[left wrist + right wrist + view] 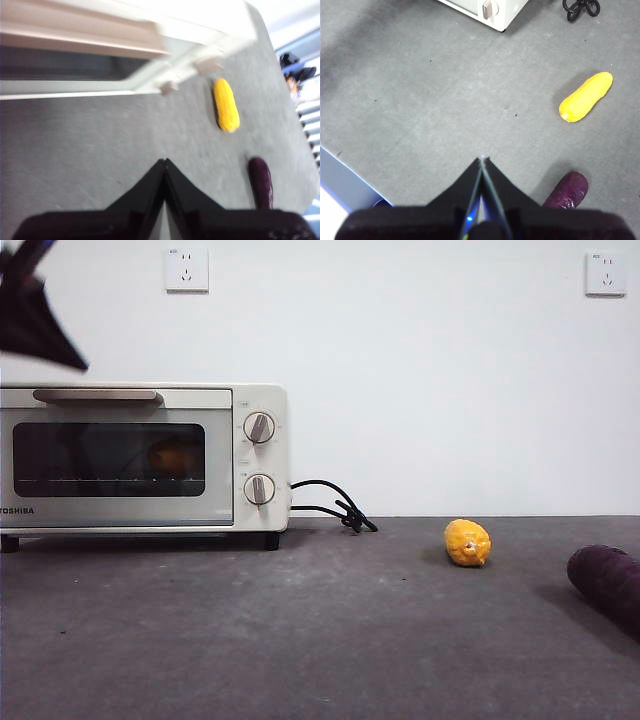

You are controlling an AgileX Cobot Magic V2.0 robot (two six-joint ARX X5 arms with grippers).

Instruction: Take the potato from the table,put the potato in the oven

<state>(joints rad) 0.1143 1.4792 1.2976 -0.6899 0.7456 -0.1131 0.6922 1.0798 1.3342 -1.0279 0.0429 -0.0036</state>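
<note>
Both tools have their jaws pressed together and hold nothing: the left tool (165,162) hangs above the counter (300,640) in front of the oven (140,455), the right tool (482,160) over bare counter near the yellow fruit (585,97) and the purple vegetable (567,192). Behind the oven's closed glass door sits the potato (172,458), a dim orange shape.

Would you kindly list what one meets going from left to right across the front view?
Oven with an orange shape, probably the potato, behind its shut glass door → black cord → yellow fruit → purple vegetable.
</note>
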